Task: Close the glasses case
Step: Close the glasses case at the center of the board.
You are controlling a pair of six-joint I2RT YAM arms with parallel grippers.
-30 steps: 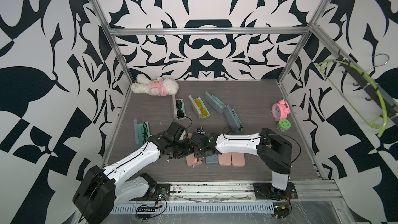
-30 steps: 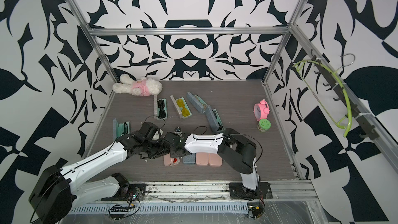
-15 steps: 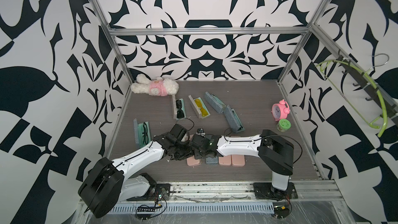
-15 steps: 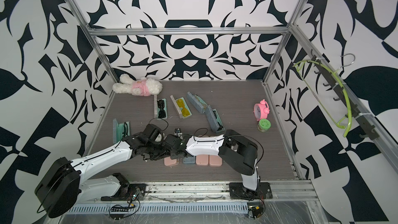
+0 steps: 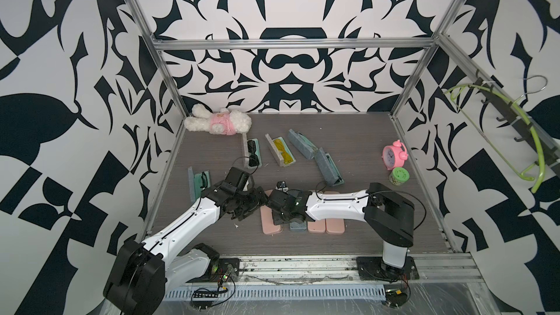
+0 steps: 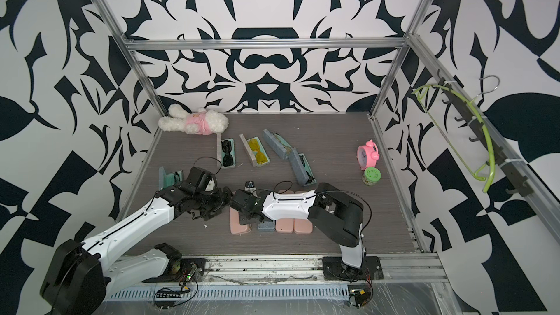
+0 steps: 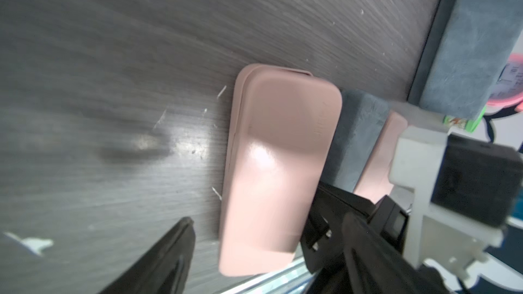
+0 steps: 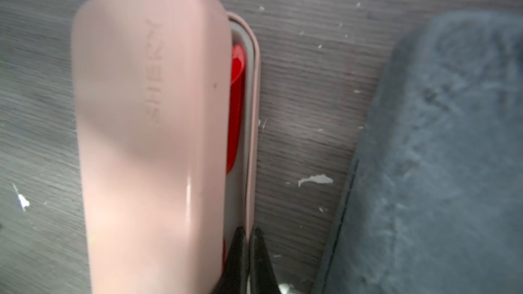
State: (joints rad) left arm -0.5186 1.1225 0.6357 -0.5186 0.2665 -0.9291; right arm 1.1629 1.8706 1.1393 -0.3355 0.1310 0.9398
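Though its lid is almost down, the case (image 5: pixel 271 222) is not yet shut: a gap along one side shows you red glasses (image 8: pixel 236 103) inside. It lies at the left end of a row of other cases (image 5: pixel 325 224) near the table's (image 5: pixel 363 146) front edge. Your right end effector (image 8: pixel 247 238) is pinched tight on the base rim. Your left end effector (image 5: pixel 256 206) stands wide open beside the case, holding nothing.

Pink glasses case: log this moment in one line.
pink case: lid ajar | right gripper: jaws pinching rim | left gripper: jaws open
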